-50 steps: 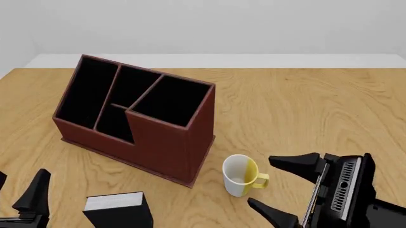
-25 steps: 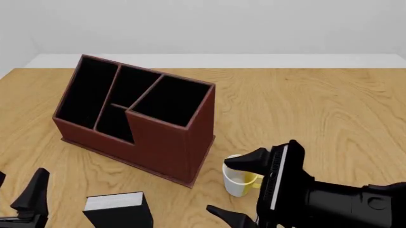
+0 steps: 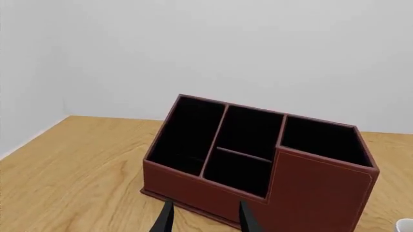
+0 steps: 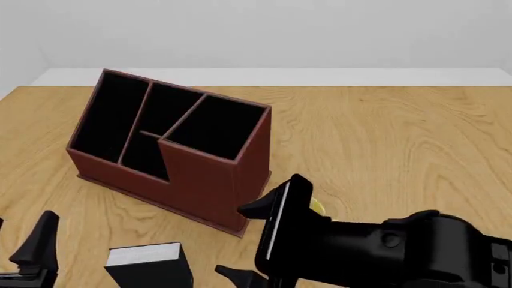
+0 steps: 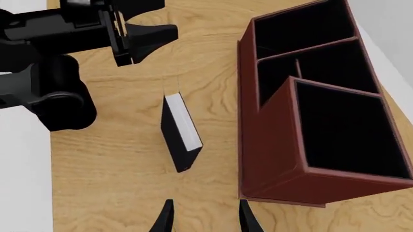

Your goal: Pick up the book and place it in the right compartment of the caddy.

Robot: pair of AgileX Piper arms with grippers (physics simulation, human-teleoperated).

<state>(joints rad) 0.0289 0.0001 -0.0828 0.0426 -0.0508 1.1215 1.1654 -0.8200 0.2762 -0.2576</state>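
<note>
Since a second ago, right gripper (image 4: 240, 243) swung left past mug (image 4: 318, 207), jaws open, empty, toward book (image 4: 148, 264) standing before caddy (image 4: 200, 174). Knocking it over is the risk.

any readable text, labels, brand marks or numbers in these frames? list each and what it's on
None readable in any view.
book: black cover and white page block, no title or print shows.
caddy: plain reddish-brown walls, black lining, no label.
mug: only a yellow sliver shows behind the right arm; no marking visible on it.
right gripper and left gripper: black housings, no lettering that can be made out.
</note>
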